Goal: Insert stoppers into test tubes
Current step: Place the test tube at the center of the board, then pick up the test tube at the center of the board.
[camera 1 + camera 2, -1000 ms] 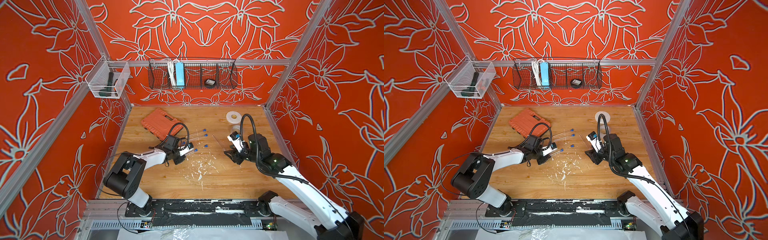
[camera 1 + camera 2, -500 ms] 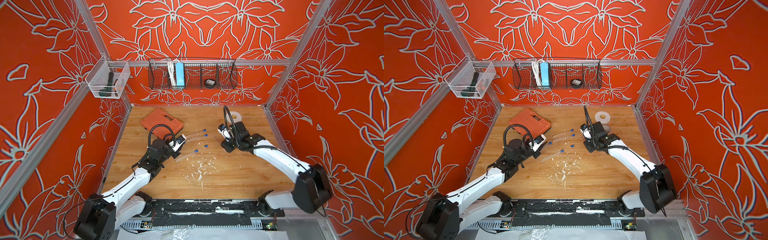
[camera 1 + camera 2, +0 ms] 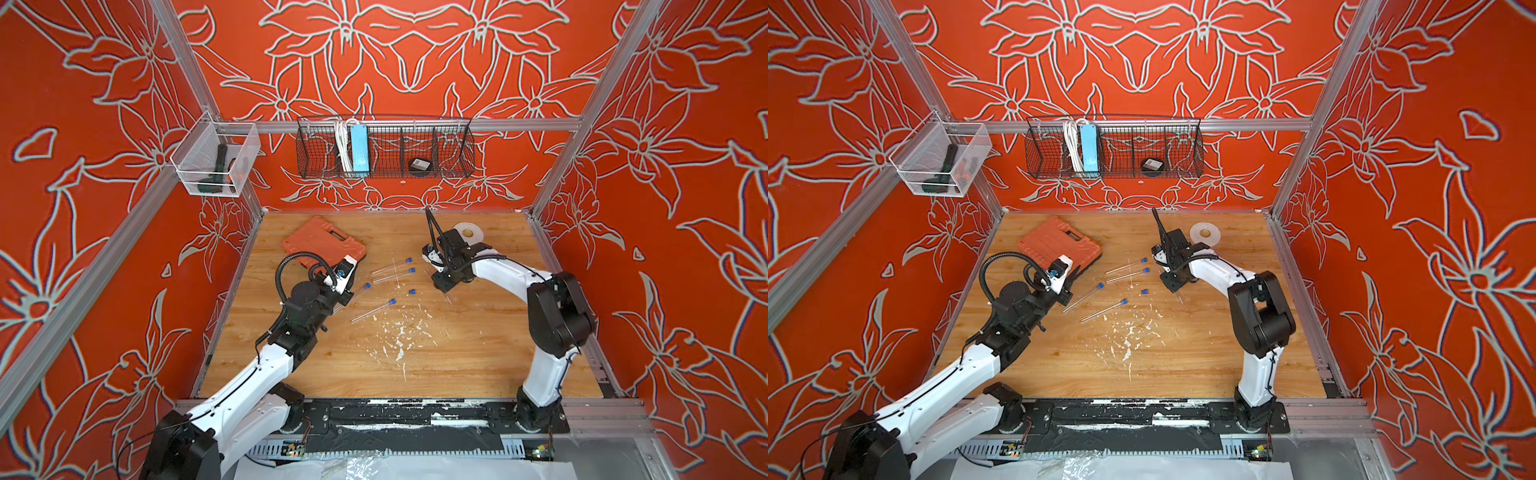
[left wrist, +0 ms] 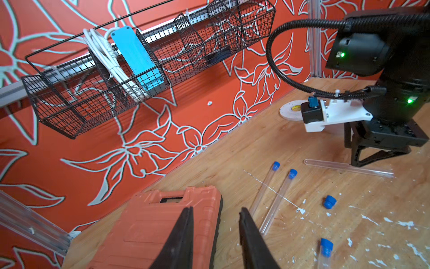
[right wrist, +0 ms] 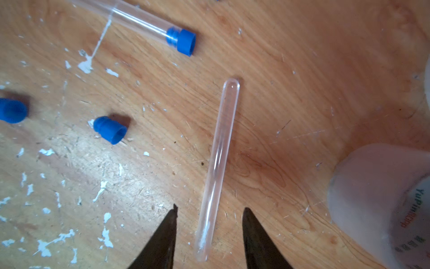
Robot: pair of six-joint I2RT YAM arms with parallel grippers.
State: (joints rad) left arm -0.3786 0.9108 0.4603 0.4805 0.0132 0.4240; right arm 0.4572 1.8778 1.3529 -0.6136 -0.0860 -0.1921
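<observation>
Hovering low, my right gripper [image 5: 210,210] is partly open, its fingers either side of a bare tube [image 5: 223,139] lying flat on the wooden table [image 5: 302,93], not pinching it. A loose blue stopper [image 5: 110,129] lies near. Four stoppered tubes [image 3: 388,267] lie beyond. My left gripper [image 4: 216,210], partly open and empty, hangs over the orange case [image 4: 151,228].

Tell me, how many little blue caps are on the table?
5. Four caps are plugged into tubes lying mid-table. The loose cap lies on the table beside them. None seems hidden.
</observation>
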